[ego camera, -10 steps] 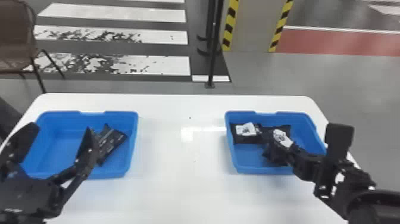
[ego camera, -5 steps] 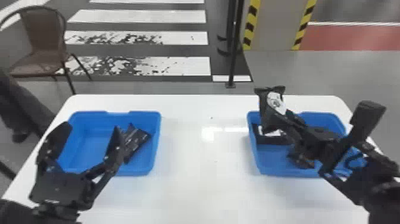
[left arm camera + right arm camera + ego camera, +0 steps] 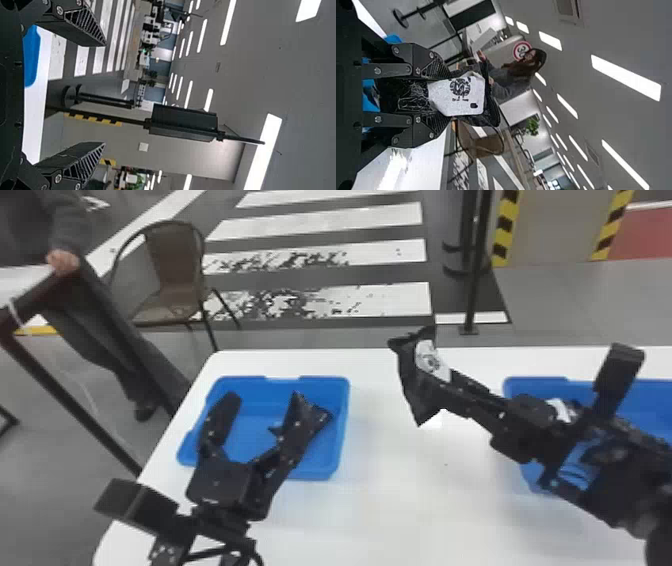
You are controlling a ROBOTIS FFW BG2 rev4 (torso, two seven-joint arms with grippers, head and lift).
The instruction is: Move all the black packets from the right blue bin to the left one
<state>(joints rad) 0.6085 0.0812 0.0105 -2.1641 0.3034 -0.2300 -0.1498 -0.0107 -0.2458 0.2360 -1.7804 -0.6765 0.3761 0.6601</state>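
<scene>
My right gripper is shut on a black packet with a white label, held above the table between the two bins. In the right wrist view the right gripper pinches that packet from both sides. The left gripper stands open over the left blue bin; the left wrist view shows the left gripper with nothing between its fingers. Behind its right finger a black packet lies in that bin. Part of a packet's white label shows in the right blue bin, largely covered by the right arm.
Both bins stand on a white table. Beyond its left edge are a dark metal frame and a brown chair. A black post rises behind the table.
The right gripper has lifted the packet out of the right bin and carried it left. The head view has turned left. The left gripper stays open over the left bin.
</scene>
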